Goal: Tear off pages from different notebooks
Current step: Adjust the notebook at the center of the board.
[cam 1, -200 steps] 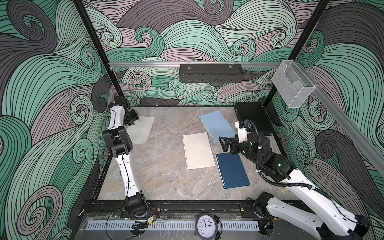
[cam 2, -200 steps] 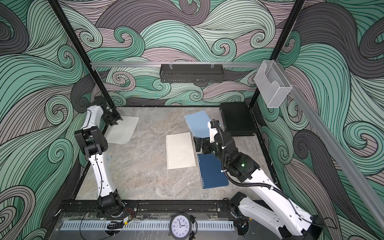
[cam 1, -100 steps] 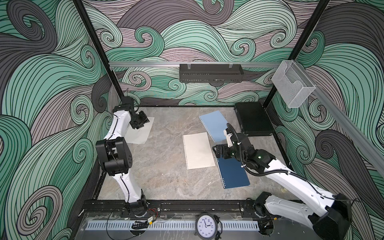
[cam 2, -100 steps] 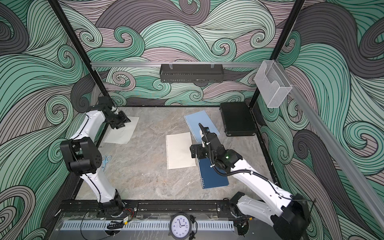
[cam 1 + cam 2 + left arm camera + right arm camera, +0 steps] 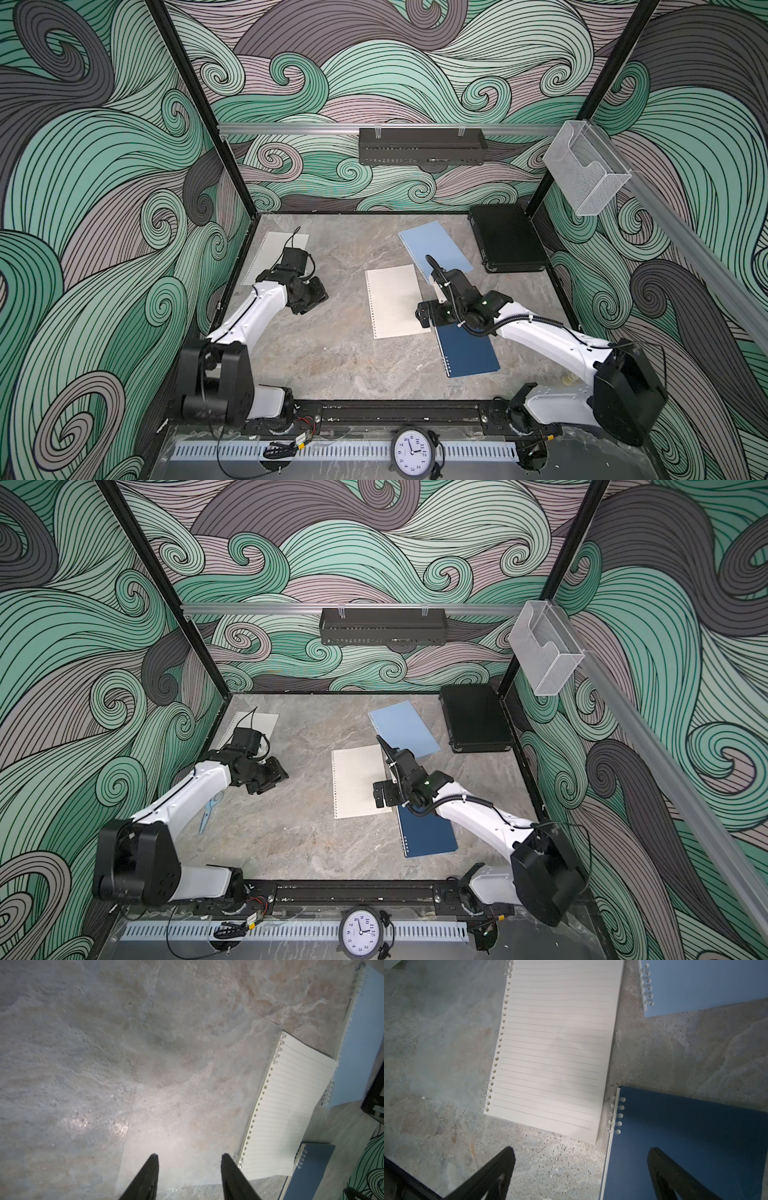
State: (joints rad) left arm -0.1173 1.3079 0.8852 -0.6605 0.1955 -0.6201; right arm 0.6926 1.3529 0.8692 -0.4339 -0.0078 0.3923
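The left tool is seen partly open, with nothing between its jaws, above the surface to the left of the cream lined notebook. The right tool is spread wide and empty, poised where that notebook's near corner meets the dark navy notebook. The light blue notebook is laid farther back, beside a black case. One loose page is seen in the far left corner.

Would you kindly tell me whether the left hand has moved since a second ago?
Yes. The left hand has come away from the loose page in the far corner, toward the cream notebook.
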